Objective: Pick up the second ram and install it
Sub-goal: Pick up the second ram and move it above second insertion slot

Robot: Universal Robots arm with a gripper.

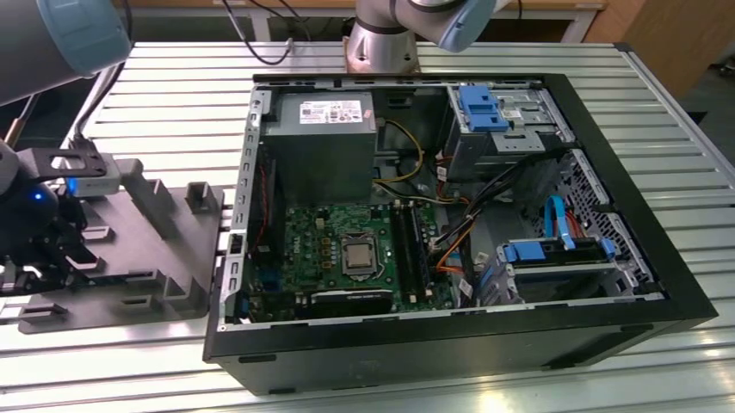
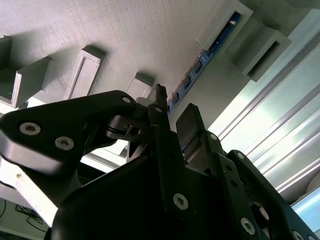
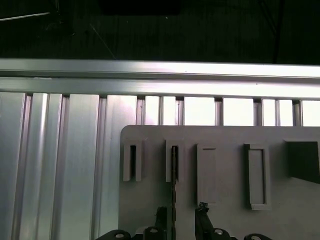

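The second ram (image 3: 173, 172) stands edge-on in a narrow slot of the grey moulded tray (image 3: 225, 220). In the second wrist view the ram (image 2: 202, 59) shows as a thin dark and blue strip. My gripper (image 3: 181, 210) is open, just above the tray, with one black fingertip (image 3: 161, 214) on each side of the ram's line. The stick sits closer to that finger than to the other. The pads (image 2: 190, 119) do not touch it. In the exterior view the gripper (image 1: 69, 249) hangs over the tray's left part (image 1: 126, 305).
An open computer case (image 1: 460, 344) lies to the right of the tray on the slotted aluminium table (image 1: 172, 86). Its green motherboard (image 1: 316, 241) has dark memory slots (image 1: 408, 249) beside the processor. Other tray slots (image 3: 256, 175) and raised blocks (image 1: 201, 200) stand near the gripper.
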